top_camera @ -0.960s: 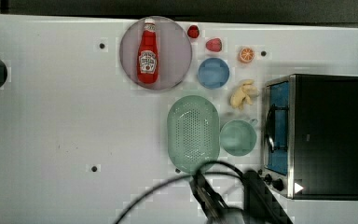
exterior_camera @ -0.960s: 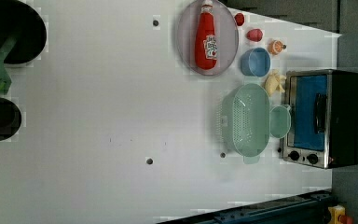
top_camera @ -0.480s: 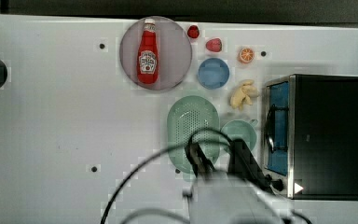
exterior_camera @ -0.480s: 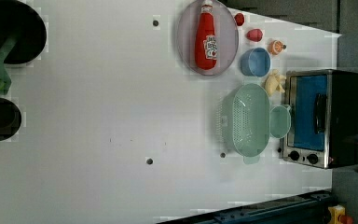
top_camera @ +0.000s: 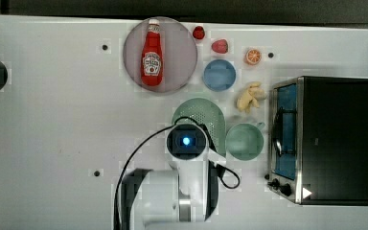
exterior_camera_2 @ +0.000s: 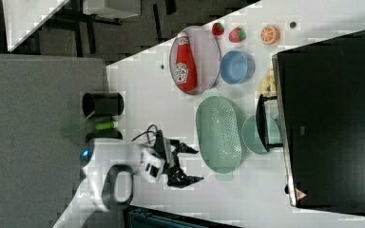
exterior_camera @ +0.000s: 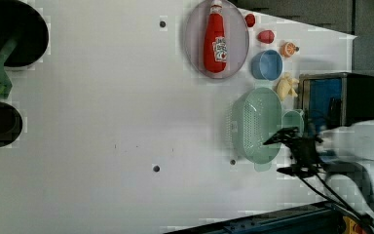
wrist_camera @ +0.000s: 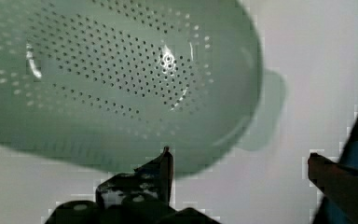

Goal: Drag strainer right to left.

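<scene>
My gripper [exterior_camera_2: 194, 165] stands wide open, its two dark fingers [exterior_camera: 281, 135] spread apart and holding nothing. In the right view it hangs just beside the strainer's lower end, one finger level with the rim and the other past the small tab handle. In the left view the upper finger reaches over the strainer's lower right rim, though I cannot tell whether it touches. In the top view my arm [top_camera: 187, 143] covers the lower part of the strainer.

The strainer [top_camera: 199, 112] is a pale sage-green oval with a dotted basin; it sits on the white table [top_camera: 52, 120], between the round plate [top_camera: 182, 57] bearing a ketchup bottle [top_camera: 152, 55] and the green cup [top_camera: 244, 141]. The cup lies just beside it on the top view's right, next to the toaster oven [top_camera: 335, 139]. A blue bowl [top_camera: 219, 74] lies near the strainer's upper end.
</scene>
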